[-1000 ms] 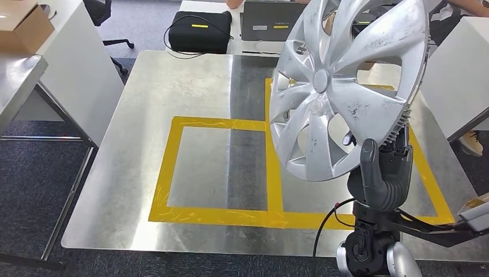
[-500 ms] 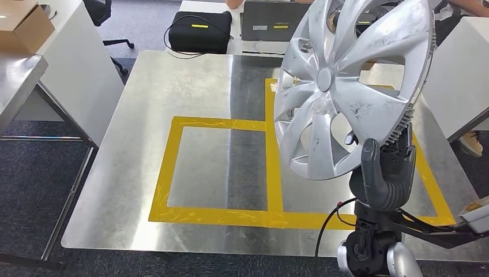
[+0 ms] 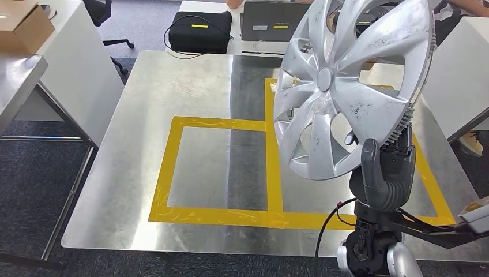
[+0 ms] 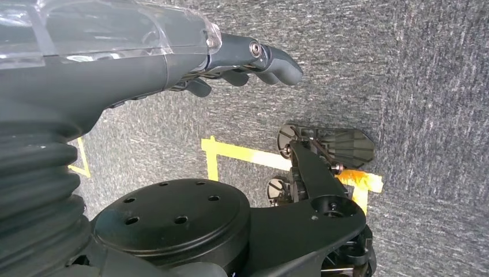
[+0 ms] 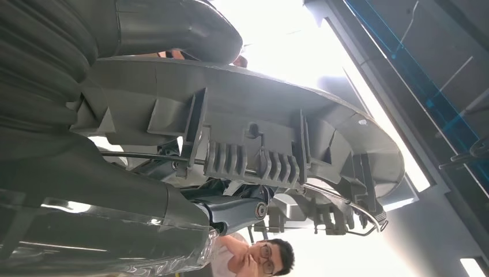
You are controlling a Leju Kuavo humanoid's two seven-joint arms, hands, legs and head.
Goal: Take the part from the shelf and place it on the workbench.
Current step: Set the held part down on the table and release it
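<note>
The hubcap [image 3: 346, 86] you are after stands nearly upright above the workbench [image 3: 173, 104], over its yellow tape squares [image 3: 173, 167]; your left hand [image 4: 242, 63] hangs loose, while your right hand [image 3: 385, 173] grips its lower rim.

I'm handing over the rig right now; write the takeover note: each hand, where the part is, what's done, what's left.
Right hand: grips the silver spoked plastic hubcap by its lower rim, held upright above the metal workbench, over the right yellow-taped square.
Left hand: holds nothing, fingers loosely curled, hanging over grey carpet.
Done: hubcap is off the shelf and at the bench.
Left: lower it onto the workbench, release.
</note>
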